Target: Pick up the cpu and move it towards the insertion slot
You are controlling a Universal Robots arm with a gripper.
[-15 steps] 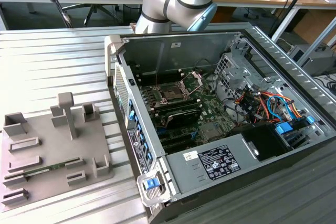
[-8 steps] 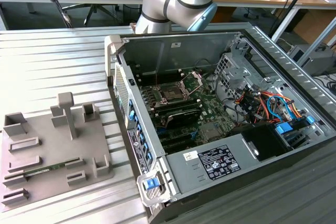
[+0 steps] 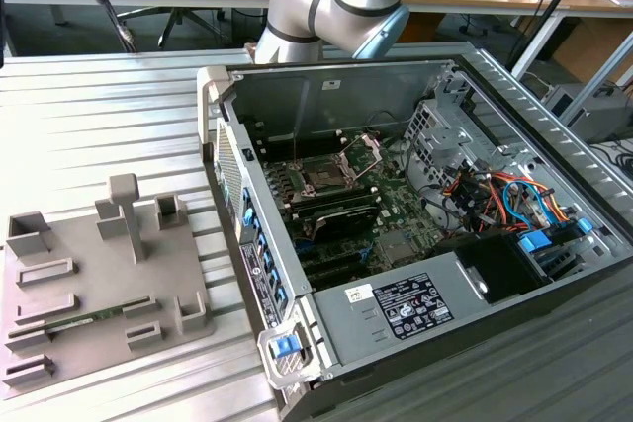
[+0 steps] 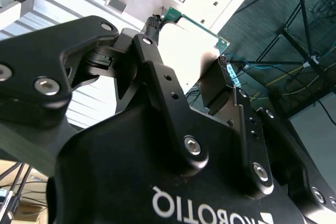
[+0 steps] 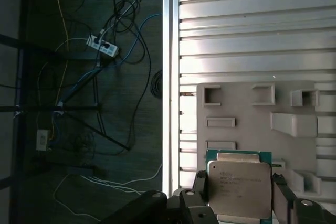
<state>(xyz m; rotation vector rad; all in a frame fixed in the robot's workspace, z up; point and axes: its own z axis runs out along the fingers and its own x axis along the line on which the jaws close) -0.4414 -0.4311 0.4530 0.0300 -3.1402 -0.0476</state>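
Cpu: the cpu is gripped in the end effector over the tray, and it appears to be off the tray. It is judged to be well apart from the slot.
End effector: it is closed on the cpu, with the black fingers pressed against two opposite edges.
Step in hand: the carry towards the slot is judged to be at an early stage.
Carrying well: the chip is best kept flat and square between the fingers. Only the edges should be loaded and no twist allowed, because a thin plate held by its rim can probably pivot or slip.
Cpu surface: a flat square with a matt silvery metal lid, set on a thin green board that shows as a border.
Tray: grey matt plastic, moulded with rectangular recesses and raised blocks.
Counter: the counter is ribbed pale metal with long parallel grooves.
Slot: a dark square in a silvery frame, with the thin metal bracket hinged up.
Case: the case is sheet metal with upright walls, which are judged to be a hazard on a low path.
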